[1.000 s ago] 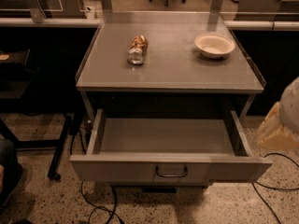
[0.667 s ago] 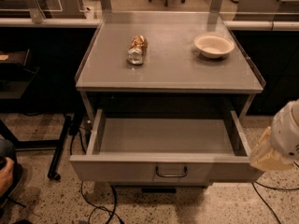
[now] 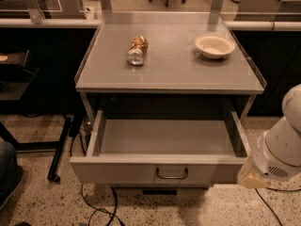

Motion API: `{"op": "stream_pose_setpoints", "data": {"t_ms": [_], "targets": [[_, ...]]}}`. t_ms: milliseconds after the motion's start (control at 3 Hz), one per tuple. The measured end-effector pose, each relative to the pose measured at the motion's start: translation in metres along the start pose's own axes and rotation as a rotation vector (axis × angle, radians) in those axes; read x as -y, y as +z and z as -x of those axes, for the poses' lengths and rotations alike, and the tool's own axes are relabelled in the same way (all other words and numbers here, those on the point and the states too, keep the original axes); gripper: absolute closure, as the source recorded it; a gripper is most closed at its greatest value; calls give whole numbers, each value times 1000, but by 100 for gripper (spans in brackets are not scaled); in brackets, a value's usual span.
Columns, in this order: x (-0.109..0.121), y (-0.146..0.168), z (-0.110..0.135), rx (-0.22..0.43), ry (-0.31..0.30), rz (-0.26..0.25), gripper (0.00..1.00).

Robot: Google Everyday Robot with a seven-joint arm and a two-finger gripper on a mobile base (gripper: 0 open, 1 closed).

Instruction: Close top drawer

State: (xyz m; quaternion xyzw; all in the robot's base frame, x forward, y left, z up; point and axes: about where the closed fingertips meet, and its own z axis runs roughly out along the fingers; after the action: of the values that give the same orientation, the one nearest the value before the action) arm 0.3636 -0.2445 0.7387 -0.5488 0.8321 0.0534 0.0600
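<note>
The drawer is a wide, shallow grey metal drawer. It stands pulled far out from under the grey table top, and its inside is empty. A small dark wire handle sits at the centre of its flat front panel. My white arm comes in from the right edge. My gripper is at the arm's yellowish lower end, right beside the drawer front's right corner. No drawers show below.
A crushed can and a shallow cream bowl lie on the table top. Black stand legs and cables are on the speckled floor at the left. A person's leg shows at the far left.
My arm has moved down, from beside the table's right leg to the drawer front's right corner. The drawer is as far out as before.
</note>
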Motion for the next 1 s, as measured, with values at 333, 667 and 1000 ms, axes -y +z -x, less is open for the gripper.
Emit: {"op": "stream_pose_setpoints", "data": {"t_ms": [333,667,1000], "targets": [[0,0,0,0,0,0,100],[0,20,0,14,10,12,100],[7,62,4,15,19,6,100]]}}
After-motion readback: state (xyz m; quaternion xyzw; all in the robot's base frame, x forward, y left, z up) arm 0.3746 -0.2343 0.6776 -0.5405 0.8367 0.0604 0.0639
